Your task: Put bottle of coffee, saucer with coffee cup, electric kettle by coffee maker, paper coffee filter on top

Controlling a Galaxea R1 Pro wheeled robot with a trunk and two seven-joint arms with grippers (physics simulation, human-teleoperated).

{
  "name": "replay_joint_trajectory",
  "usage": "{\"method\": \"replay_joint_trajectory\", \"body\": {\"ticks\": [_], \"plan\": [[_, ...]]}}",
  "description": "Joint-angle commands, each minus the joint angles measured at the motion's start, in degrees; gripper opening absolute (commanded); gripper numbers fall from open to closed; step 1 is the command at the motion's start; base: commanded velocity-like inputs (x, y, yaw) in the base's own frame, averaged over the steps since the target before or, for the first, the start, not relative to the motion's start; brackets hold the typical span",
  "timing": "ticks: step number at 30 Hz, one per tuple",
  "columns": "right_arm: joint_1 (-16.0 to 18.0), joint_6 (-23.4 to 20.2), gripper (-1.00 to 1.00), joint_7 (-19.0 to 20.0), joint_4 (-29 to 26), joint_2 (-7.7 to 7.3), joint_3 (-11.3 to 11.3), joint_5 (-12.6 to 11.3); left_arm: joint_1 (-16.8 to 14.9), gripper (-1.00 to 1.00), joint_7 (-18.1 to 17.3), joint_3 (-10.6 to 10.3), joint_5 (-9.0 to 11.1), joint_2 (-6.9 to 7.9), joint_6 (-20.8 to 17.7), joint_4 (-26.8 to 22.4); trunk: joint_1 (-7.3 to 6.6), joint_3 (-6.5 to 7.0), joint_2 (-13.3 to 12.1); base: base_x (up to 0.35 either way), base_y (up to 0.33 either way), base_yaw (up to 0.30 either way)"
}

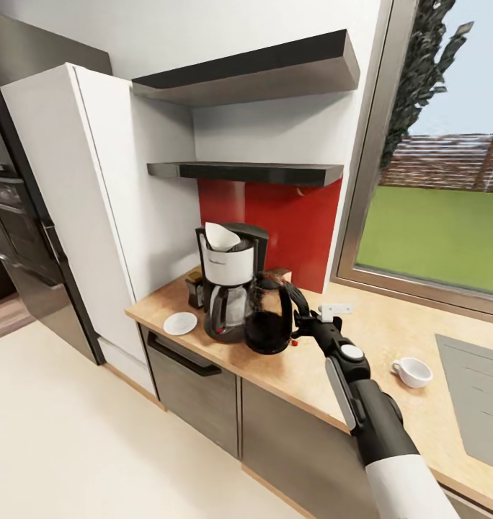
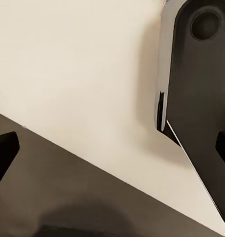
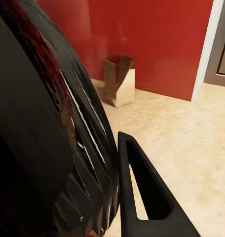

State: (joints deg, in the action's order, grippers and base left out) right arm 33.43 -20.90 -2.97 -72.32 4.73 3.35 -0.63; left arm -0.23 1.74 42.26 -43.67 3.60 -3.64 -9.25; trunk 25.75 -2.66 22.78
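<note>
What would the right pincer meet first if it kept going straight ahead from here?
Probably the electric kettle: the right pincer is at its black loop handle, with the coffee maker just beyond. Actual contact is unclear.

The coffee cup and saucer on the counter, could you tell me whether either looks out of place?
Yes. The coffee cup sits alone on the bare countertop, far from the saucer, which lies empty on the other side of the coffee maker. The kettle stands upright beside the coffee maker, with the right claw at its handle.
</note>
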Motion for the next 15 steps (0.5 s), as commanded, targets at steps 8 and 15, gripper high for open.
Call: {"method": "replay_joint_trajectory", "body": {"ticks": [8, 15], "plan": [[0.06, 1.18, -1.00, -0.28, 1.41, -0.15, -1.28, -0.08, -0.70, 1.00, 0.01, 0.16, -0.26, -0.30, 0.12, -0.83, 0.03, -0.11, 0.13, 0.002, 0.003, 0.000], [0.06, 1.21, -1.00, -0.28, 1.48, -0.16, -2.44, -0.07, -0.72, 1.00, 0.01, 0.14, -0.28, -0.36, 0.20, -0.85, 0.03, -0.11, 0.13, 0.000, 0.000, 0.000]]}}
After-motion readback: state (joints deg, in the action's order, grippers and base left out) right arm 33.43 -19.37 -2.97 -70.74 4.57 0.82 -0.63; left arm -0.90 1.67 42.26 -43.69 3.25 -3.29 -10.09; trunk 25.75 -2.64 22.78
